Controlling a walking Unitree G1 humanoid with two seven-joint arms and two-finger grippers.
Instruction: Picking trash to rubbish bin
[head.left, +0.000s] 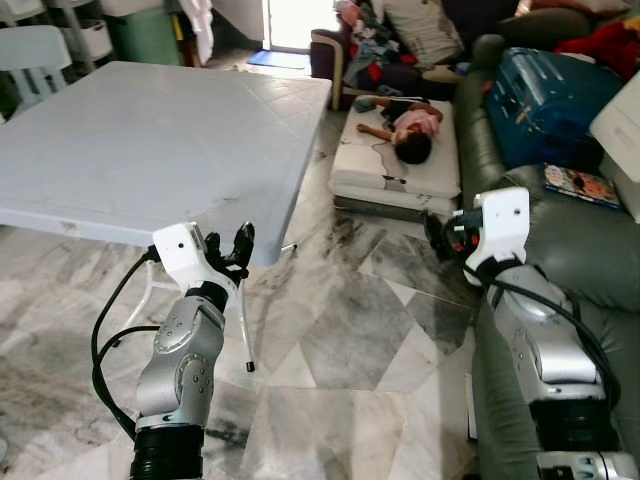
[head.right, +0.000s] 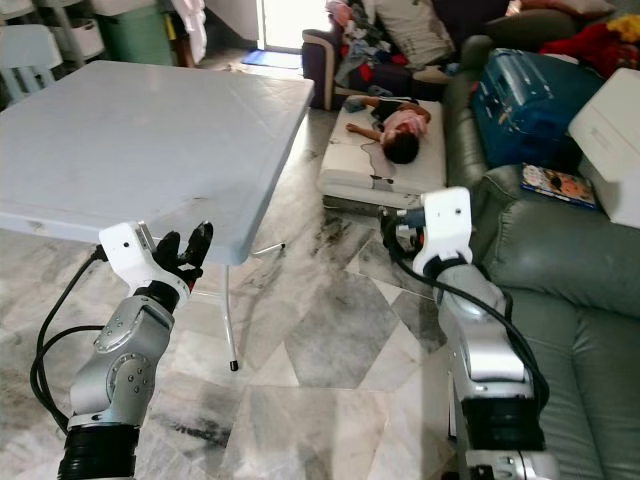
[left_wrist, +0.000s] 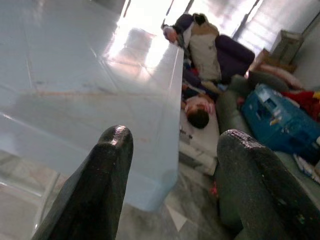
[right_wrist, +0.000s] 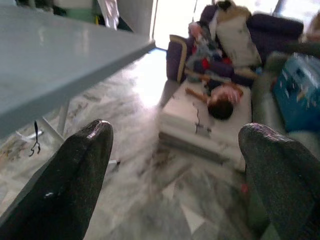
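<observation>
My left gripper (head.left: 230, 246) is raised just in front of the near corner of the pale grey table (head.left: 150, 140). Its fingers are open and hold nothing; the left wrist view looks past them (left_wrist: 175, 150) over the tabletop. My right gripper (head.left: 440, 236) hangs over the marble floor beside the green sofa (head.left: 590, 255). It is open too, with wide-spread fingertips (right_wrist: 175, 145) and nothing between them. A green container (head.left: 145, 35), perhaps a bin, stands behind the table. A small red scrap (right_wrist: 243, 188) lies on the floor near the mattress; I cannot tell what it is.
A person (head.left: 412, 135) lies on a white mattress (head.left: 395, 180) on the floor ahead. A blue suitcase (head.left: 545, 100) and a magazine (head.left: 582, 186) rest on the sofa. A thin table leg (head.left: 245, 330) stands close to my left arm. A white chair (head.left: 35, 50) is at far left.
</observation>
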